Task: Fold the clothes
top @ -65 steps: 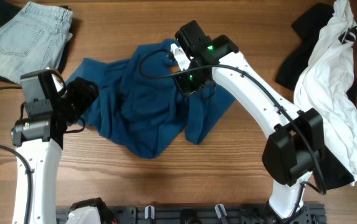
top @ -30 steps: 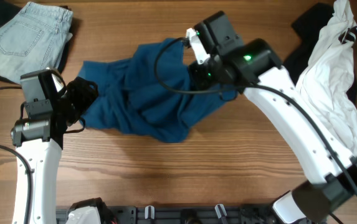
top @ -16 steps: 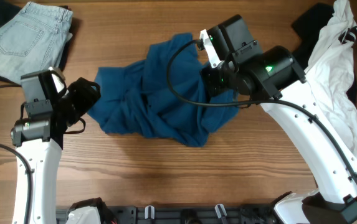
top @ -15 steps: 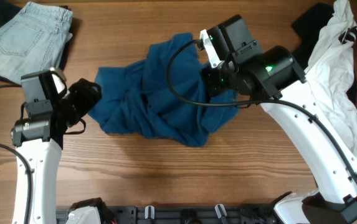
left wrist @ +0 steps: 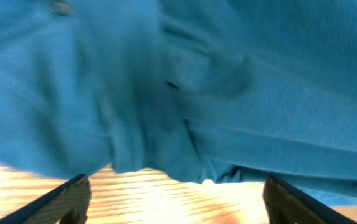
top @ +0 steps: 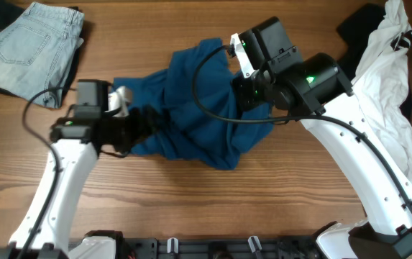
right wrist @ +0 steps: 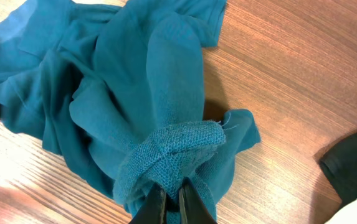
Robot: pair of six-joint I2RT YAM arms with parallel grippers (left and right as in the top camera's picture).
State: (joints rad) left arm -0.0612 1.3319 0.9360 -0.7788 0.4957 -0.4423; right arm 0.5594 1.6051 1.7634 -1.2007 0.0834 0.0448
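My right gripper (right wrist: 171, 202) has its jaws pressed together on a bunched fold of the teal shirt (right wrist: 134, 81). The cloth is pinched between the two fingers and rises up to them from the rest of the garment. Below this fold the shirt lies crumpled on the wooden table (top: 191, 208), with one short sleeve turned toward the far edge in my right wrist view.

My left gripper (left wrist: 177, 186) has its jaws spread wide and nothing is between them. The two fingers (left wrist: 72, 196) move well above the wood, just at the near edge of the shirt, and the blue fabric fills almost all of this view, a little blurred.

From above, the shirt is a wrinkled heap in the middle of the table, between my two arms. The left gripper is at its left side and the right one at its upper right part.

The pale jeans (top: 29, 39) lie at the far left corner, apart from the shirt. A white garment (top: 385, 101) lies over black cloth (top: 353, 43) at the right side.
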